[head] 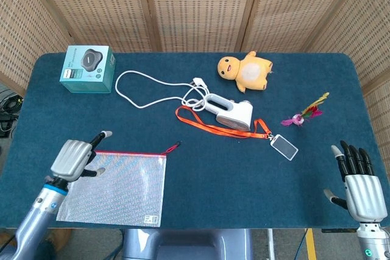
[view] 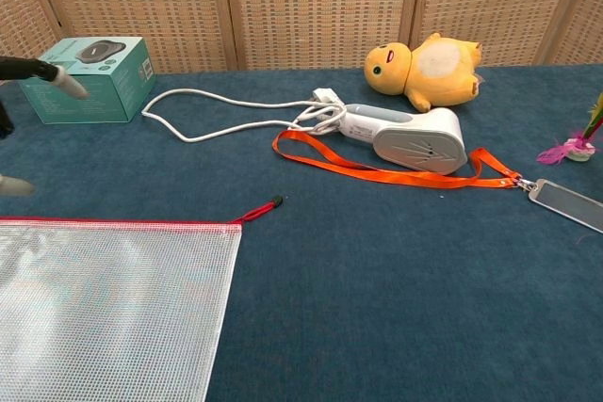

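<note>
My left hand hovers over the top left corner of a clear mesh zip pouch with a red zipper. Its fingers are apart and hold nothing. In the chest view only its fingertips show at the left edge, above the pouch. My right hand sits at the table's front right edge, fingers spread and empty, nearest to a clear badge holder.
On the blue table lie a teal box, a white corded handheld appliance with its cable, an orange lanyard, a yellow plush toy and a small flower. Wicker screens stand behind.
</note>
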Controlling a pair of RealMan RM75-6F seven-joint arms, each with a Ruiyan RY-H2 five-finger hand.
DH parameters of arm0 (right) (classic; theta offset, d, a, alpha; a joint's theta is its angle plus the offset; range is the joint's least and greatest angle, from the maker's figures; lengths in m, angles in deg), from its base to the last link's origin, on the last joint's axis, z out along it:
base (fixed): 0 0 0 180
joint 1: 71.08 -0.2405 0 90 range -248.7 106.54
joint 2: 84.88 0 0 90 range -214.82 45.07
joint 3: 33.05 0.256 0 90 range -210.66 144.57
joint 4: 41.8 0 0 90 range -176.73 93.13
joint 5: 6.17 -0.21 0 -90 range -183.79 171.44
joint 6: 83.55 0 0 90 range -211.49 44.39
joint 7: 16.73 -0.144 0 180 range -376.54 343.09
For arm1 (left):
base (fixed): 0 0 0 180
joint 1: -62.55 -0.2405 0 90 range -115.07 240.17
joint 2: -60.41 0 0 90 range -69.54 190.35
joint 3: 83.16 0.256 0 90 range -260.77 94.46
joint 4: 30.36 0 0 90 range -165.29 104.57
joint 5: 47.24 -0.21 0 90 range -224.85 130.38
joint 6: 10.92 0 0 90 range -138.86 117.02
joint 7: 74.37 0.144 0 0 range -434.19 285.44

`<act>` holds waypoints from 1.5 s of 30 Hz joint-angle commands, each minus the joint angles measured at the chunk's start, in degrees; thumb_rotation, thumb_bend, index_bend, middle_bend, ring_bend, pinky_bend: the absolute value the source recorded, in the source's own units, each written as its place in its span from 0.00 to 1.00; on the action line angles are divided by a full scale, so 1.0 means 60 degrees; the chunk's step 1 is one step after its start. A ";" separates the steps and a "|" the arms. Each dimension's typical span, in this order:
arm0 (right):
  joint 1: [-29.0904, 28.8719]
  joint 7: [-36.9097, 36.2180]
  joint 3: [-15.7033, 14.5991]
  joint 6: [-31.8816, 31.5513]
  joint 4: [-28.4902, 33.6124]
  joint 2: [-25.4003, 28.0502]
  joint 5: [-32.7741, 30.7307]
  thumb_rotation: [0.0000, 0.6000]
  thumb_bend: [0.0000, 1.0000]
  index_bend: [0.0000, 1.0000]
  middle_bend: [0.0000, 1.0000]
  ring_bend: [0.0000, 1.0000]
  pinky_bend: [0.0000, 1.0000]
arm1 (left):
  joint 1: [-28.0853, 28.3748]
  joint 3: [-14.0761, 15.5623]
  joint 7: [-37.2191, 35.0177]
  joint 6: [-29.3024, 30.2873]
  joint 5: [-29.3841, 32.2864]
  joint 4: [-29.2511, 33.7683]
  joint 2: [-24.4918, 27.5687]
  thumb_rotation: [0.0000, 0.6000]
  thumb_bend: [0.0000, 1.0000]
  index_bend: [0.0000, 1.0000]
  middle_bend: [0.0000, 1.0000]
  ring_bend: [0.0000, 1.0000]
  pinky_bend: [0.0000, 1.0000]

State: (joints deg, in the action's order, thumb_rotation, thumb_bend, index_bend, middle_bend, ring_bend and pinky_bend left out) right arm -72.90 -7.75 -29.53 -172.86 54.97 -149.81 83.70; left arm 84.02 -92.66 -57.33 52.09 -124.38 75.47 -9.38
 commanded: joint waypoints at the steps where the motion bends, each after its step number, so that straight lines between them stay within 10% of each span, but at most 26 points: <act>1: -0.0039 0.0038 0.0051 0.0068 -0.0018 -0.0026 -0.0107 1.00 0.00 0.05 0.00 0.00 0.00 | 0.1838 -0.0950 0.1859 -0.1537 0.2916 0.0249 -0.0989 1.00 0.05 0.23 1.00 0.99 1.00; 9: -0.0115 -0.0034 0.0182 0.0208 -0.0050 0.0002 -0.0401 1.00 0.00 0.05 0.00 0.00 0.00 | 0.3917 -0.1236 0.3554 -0.1768 0.6660 -0.0777 -0.2581 1.00 0.24 0.29 1.00 0.99 1.00; 27: -0.0327 0.0005 0.0275 0.0789 -0.0320 -0.0163 -0.1032 1.00 0.00 0.05 0.00 0.00 0.00 | 0.6358 -0.1283 0.4313 -0.1889 1.0557 -0.3861 -0.5020 1.00 0.38 0.34 1.00 0.99 1.00; 45: -0.0365 -0.0151 0.0283 0.0812 -0.0360 -0.0121 -0.1130 1.00 0.00 0.05 0.00 0.00 0.00 | 0.6689 -0.1048 0.3769 -0.2013 1.0411 -0.4135 -0.5320 1.00 0.38 0.37 1.00 0.99 1.00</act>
State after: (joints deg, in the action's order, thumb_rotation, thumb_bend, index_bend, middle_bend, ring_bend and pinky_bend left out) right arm -75.08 -8.66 -27.83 -168.00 52.81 -150.54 76.92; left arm 124.23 -99.17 -34.43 39.72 -61.51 50.26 -41.53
